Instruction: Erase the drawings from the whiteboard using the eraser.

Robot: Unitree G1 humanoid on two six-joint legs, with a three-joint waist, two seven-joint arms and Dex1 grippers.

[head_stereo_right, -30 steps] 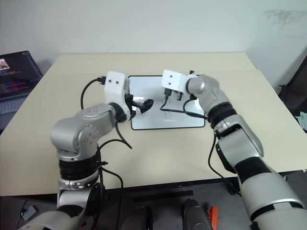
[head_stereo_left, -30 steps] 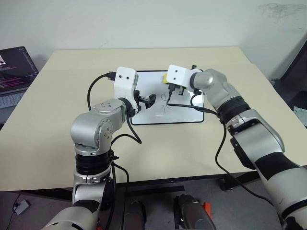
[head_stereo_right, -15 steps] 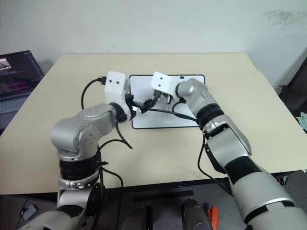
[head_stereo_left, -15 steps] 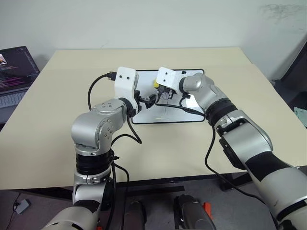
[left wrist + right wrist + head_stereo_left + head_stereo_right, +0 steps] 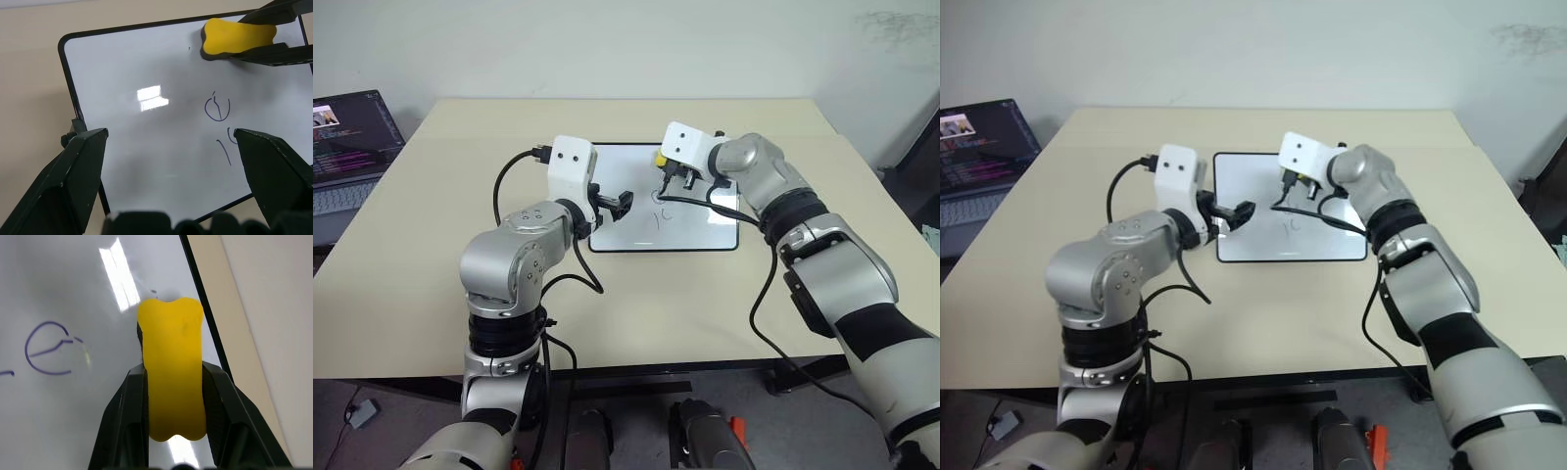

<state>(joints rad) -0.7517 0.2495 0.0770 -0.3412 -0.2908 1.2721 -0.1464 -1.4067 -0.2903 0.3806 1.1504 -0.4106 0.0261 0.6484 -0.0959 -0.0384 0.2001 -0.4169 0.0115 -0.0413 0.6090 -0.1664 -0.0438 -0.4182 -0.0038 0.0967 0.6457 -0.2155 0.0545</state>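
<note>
The whiteboard [image 5: 700,227] lies flat in the middle of the table. Thin dark drawings [image 5: 663,210], a crossed circle [image 5: 217,108] and short strokes beside it, sit near its centre. My right gripper [image 5: 665,170] is shut on the yellow eraser [image 5: 660,157], which rests on the board close to its far edge, just beyond the circle [image 5: 49,350]. In the right wrist view the eraser [image 5: 171,377] is squeezed between both black fingers. My left gripper [image 5: 622,201] hovers open over the board's left edge, nothing between its fingers [image 5: 73,181].
An open laptop [image 5: 347,137] stands past the table's left side. The beige tabletop [image 5: 440,284] spreads wide around the board. A black cable [image 5: 705,211] from my right wrist hangs over the board's right half.
My right gripper swept the eraser left across the board to the left gripper, then back right to the far edge. The left arm stayed still. The camera shifted slightly.
</note>
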